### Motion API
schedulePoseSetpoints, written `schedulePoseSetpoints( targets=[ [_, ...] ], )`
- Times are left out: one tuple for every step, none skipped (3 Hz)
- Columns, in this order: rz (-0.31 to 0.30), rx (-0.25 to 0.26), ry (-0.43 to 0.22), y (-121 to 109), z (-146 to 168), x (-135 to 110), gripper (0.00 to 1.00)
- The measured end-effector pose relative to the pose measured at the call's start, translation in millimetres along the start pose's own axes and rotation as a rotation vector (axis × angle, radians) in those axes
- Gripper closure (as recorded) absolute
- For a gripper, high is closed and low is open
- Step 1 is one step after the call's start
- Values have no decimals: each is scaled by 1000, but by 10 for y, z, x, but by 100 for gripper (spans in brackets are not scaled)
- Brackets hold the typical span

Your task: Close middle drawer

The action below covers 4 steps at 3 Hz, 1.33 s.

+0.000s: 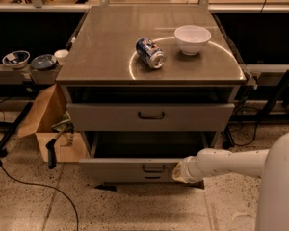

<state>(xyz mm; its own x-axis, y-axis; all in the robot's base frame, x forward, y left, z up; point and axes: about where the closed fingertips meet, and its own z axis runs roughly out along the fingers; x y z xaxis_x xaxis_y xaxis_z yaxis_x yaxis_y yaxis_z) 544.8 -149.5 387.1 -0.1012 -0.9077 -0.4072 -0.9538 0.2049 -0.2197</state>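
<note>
The middle drawer [130, 169] is a wide grey metal drawer with a low front panel and a small dark handle [151, 168]. It stands pulled far out of the cabinet, and its long tray is dark inside. My gripper [179, 172] is at the end of the white arm that reaches in from the right. It sits at the drawer's front panel, just right of the handle. The taller-fronted grey drawer [149, 116] above is out a little. The lowest drawer is mostly hidden under the middle one.
On the cabinet top [101, 47] lie a blue can [150, 53] on its side and a white bowl [192, 38]. An open cardboard box [50, 129] stands on the floor at the left. A black cable [33, 186] runs across the floor. Bowls [16, 59] sit on a left shelf.
</note>
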Motion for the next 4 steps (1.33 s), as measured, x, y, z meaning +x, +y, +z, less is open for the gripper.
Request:
schedulePoseSetpoints(
  targets=[
    [0, 0, 0, 2, -1, 0, 100],
    [-17, 38, 13, -236, -64, -48, 100],
    [-30, 58, 23, -382, -104, -84, 100],
    [-43, 91, 40, -612, -176, -113, 100]
  ],
)
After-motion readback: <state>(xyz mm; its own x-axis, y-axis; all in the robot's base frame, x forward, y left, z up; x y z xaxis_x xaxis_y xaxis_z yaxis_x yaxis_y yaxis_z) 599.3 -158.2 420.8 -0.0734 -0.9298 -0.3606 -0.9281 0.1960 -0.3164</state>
